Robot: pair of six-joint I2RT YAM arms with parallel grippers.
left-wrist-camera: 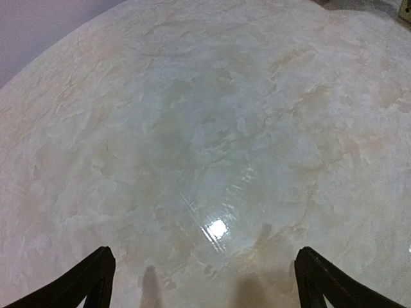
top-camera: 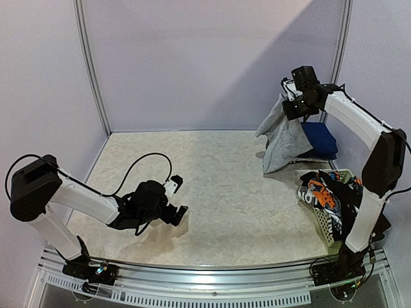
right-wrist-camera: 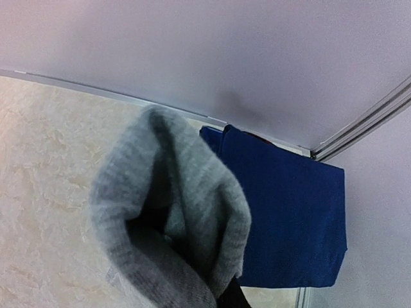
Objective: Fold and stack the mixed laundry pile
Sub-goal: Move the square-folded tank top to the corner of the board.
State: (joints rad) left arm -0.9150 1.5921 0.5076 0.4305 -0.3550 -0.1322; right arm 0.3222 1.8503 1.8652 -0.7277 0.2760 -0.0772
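Currently you are at the stacking step. The right gripper [top-camera: 292,101] is clenched on the grey shirt [top-camera: 282,138] and holds it high over the far right corner of the table [top-camera: 218,160]. The cloth hangs free; whether its hem touches the top, I cannot tell.

A navy blue piece [top-camera: 320,140] lies folded flat in that corner, just behind the shirt. The rest of the mixed laundry pile [top-camera: 324,192], printed and black cloth, sits heaped in the white basket [top-camera: 334,234] at the right edge.

The left gripper [top-camera: 178,197] hangs low near the near left corner, released wide, holding nothing.

Next move, by my reading: release the shirt onto the navy blue piece. The left claw should stay still, empty.

View notes:
- Right wrist: shows the shirt bunched thick at the grip.
- Left wrist: gives bare table between spread jaws.
- Overhead: the only view that shows the whole basket.
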